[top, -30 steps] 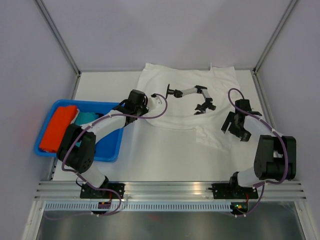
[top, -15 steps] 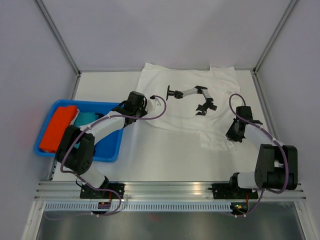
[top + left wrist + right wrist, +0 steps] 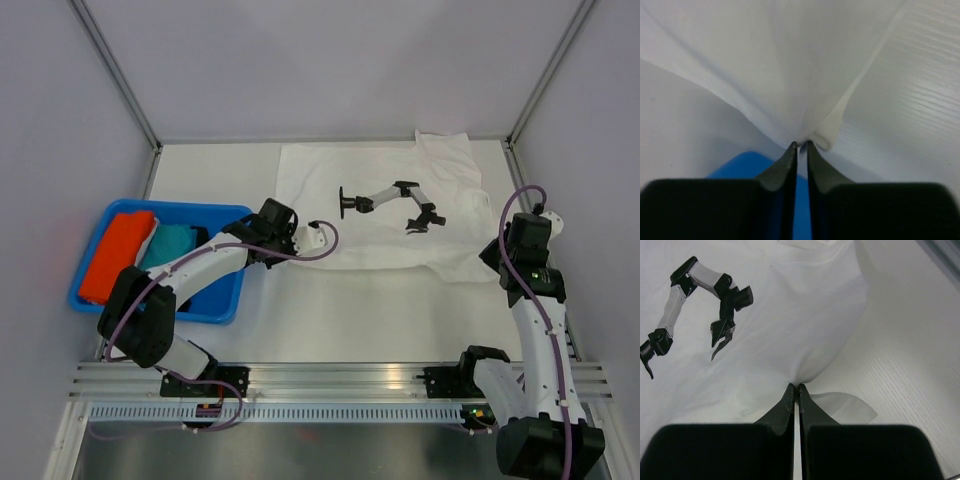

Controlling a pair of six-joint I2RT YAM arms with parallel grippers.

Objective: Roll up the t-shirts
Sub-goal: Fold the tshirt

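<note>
The white t-shirt [image 3: 330, 170] lies spread across the back of the table, its black-and-grey print [image 3: 390, 200] facing up. My left gripper [image 3: 300, 238] is shut on its near left corner; in the left wrist view the cloth [image 3: 790, 65] tents up to the fingertips of that gripper [image 3: 801, 145]. My right gripper [image 3: 495, 255] is shut on the near right edge, where the cloth [image 3: 790, 315] gathers to a point at the gripper [image 3: 797, 386]. An orange t-shirt [image 3: 115, 255] and a teal one [image 3: 175, 245] lie folded in the tray.
The blue plastic tray [image 3: 160, 207] stands at the left, close under my left arm. Metal frame posts [image 3: 120, 80] rise at both back corners. A rail [image 3: 340, 375] runs along the near edge. The table's right edge [image 3: 940, 255] is close to my right gripper.
My right gripper closed on the shirt's right edge and lifted it. The left gripper pulled its corner nearer. The shirt now lies wider and flatter.
</note>
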